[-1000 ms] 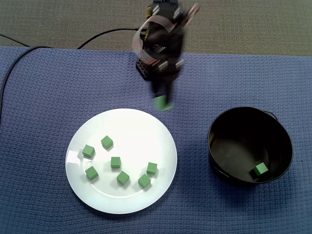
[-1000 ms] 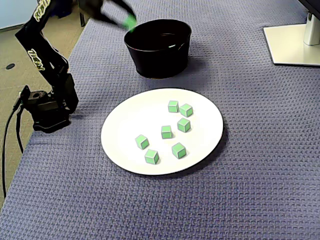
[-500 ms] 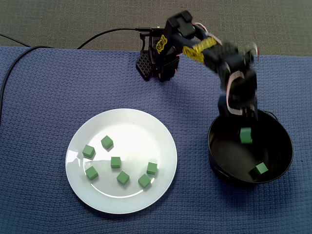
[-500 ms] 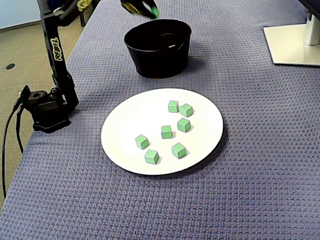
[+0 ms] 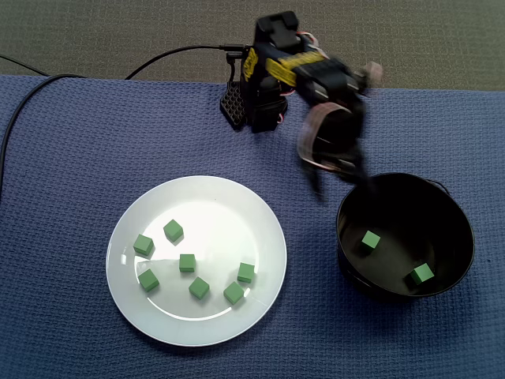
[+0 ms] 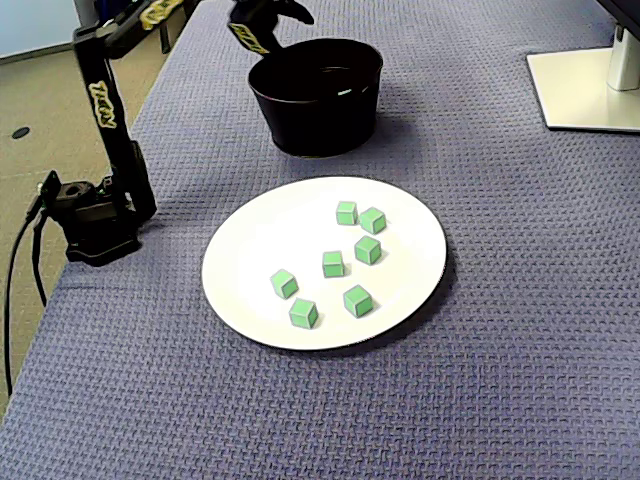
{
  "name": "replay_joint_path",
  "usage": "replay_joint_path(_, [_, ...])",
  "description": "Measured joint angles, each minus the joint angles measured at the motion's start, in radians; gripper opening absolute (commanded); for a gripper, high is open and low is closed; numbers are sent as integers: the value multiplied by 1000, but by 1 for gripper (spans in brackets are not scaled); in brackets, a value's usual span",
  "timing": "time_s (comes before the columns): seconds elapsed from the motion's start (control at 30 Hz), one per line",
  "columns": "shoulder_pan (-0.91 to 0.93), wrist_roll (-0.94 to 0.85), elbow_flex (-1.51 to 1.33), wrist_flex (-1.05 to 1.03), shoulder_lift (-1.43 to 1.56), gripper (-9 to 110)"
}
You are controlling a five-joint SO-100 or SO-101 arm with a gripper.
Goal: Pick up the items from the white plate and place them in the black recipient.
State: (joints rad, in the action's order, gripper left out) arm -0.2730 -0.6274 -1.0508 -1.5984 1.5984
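Observation:
The white plate (image 5: 213, 209) (image 6: 265, 245) holds several green cubes, such as one cube (image 5: 187, 263) (image 6: 333, 264) near its middle. To the right in a fixed view stands the black bowl (image 5: 402, 209) (image 6: 315, 120), with two green cubes (image 5: 370, 240) (image 5: 422, 274) lying inside. Those two are hidden by the bowl's wall in the other fixed view. My gripper (image 5: 339, 184) (image 6: 273, 24) hovers above the bowl's rim on the arm-base side. It is motion-blurred, open, and holds nothing.
The arm base (image 5: 252, 103) (image 6: 95, 215) sits at the edge of the blue woven cloth (image 5: 79, 158), with a black cable (image 5: 47, 77) trailing away. A white stand foot (image 6: 585, 85) rests on the far corner of the cloth.
The gripper carried a green cube from beside the plate over the bowl and let it go. That cube now lies in the bowl, and the gripper has drawn back to the rim.

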Motion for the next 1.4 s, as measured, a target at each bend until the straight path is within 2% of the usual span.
replay_joint_path(0.17, [383,-181,-8,-186,81,42])
replay_joint_path(0.33, [698,-439,-196,-169,81,41])
replay_joint_path(0.47, [861,-549,-354,-69,35,40])
replay_joint_path(0.7, [963,-641,-446,137,-69,41])
replay_joint_path(1.23, [934,-663,-641,591,-230,39])
replay_joint_path(1.4, [916,-669,-735,721,-235,34])
